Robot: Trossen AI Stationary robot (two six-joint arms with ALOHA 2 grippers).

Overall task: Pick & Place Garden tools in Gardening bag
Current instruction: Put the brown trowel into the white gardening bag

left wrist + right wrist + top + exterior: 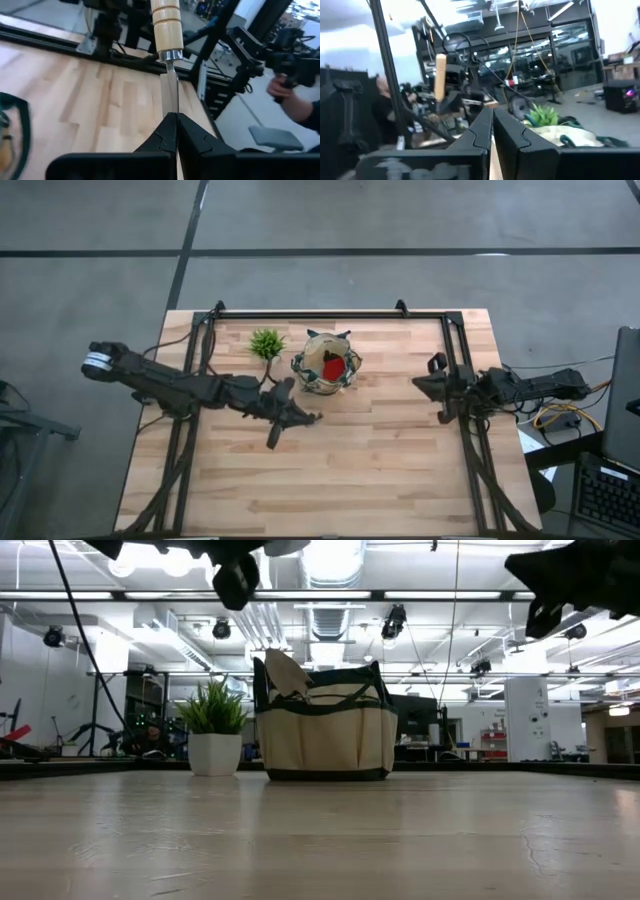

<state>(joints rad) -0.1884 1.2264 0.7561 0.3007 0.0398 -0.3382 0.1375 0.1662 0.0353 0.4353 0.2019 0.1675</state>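
The tan gardening bag (326, 368) stands on its base at the table's far middle, with a red item (335, 367) inside. A pale scoop (285, 675) sticks up out of the bag (325, 735). My left gripper (305, 418) is just near-left of the bag, high above the table, and shut on a wooden-handled trowel (165, 25). My right gripper (428, 387) is shut and empty, raised at the table's right, pointing toward the bag. Pruning shears do not show. My left gripper pinches the trowel's metal blade (170, 95) between its two fingers, well below the wooden handle (165, 20). The fingers lie across the tool, which stands upright, handle up. The tool is lifted clear of the table.
A small green potted plant (266, 343) stands just left of the bag; it also shows in the low view (213, 725). A black frame rail (330, 313) runs along the far edge. A person's hand (287, 92) shows beyond the table's right side.
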